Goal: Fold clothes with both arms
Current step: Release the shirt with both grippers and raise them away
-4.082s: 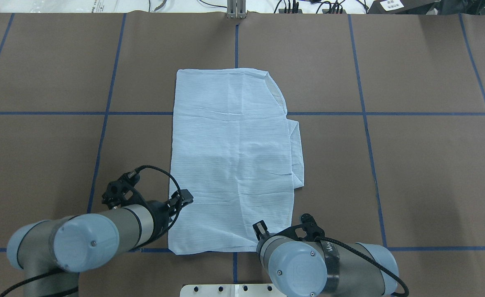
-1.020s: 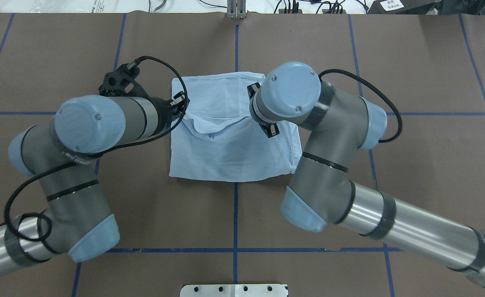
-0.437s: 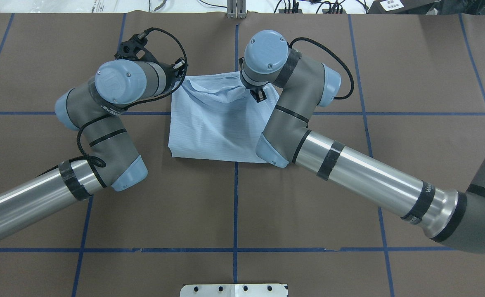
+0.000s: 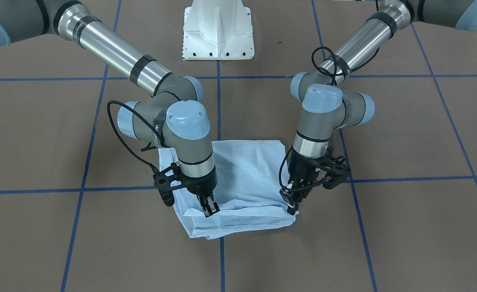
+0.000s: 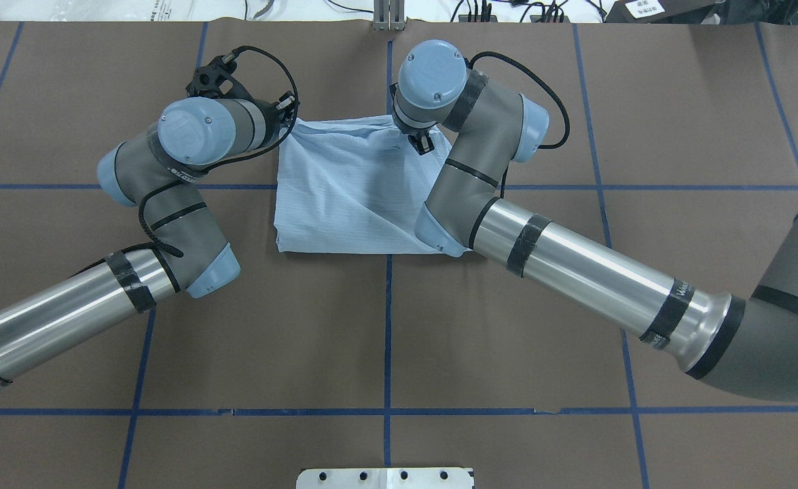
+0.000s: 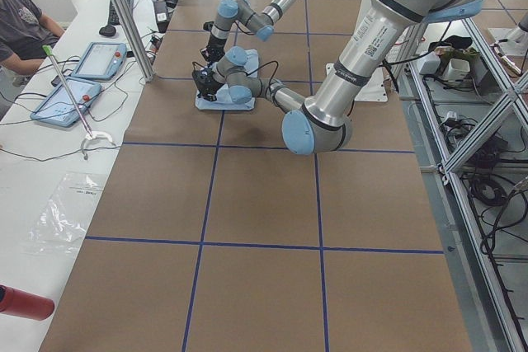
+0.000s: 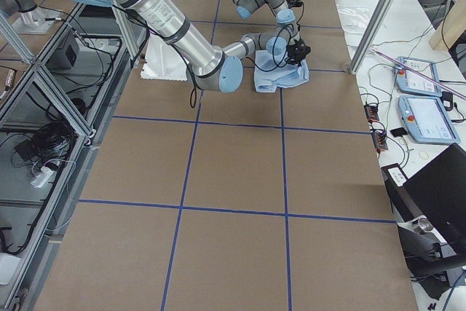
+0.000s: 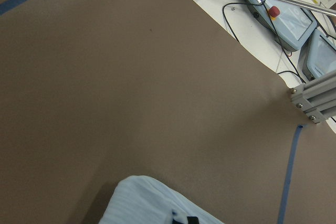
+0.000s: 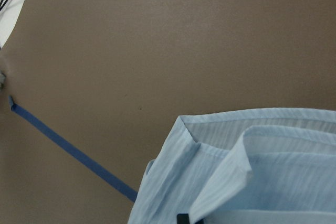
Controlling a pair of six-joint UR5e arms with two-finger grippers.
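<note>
The light-blue striped shirt [image 5: 344, 197] lies folded in half on the brown table, and it also shows in the front-facing view [image 4: 246, 174]. My left gripper [image 5: 288, 122] is shut on the folded-over layer at the shirt's far left corner, low over the table, as the front-facing view shows [image 4: 292, 207]. My right gripper [image 5: 420, 142] is shut on the same layer near the far right corner [image 4: 210, 210]. The cloth still rises a little toward both grippers. The left wrist view shows a shirt corner [image 8: 152, 205]. The right wrist view shows stacked shirt edges [image 9: 252, 166].
The white pedestal base [image 4: 218, 30] stands at the robot's side of the table. Blue tape lines [image 5: 388, 339] divide the brown surface. An aluminium post [image 5: 388, 17] stands just beyond the shirt's far edge. An operators' bench with tablets [image 6: 74, 80] runs past that edge.
Both grippers have carried the shirt's near hem away from the robot to its far edge, folding it in half. In the last half second the lifted cloth has sunk and flattened.
</note>
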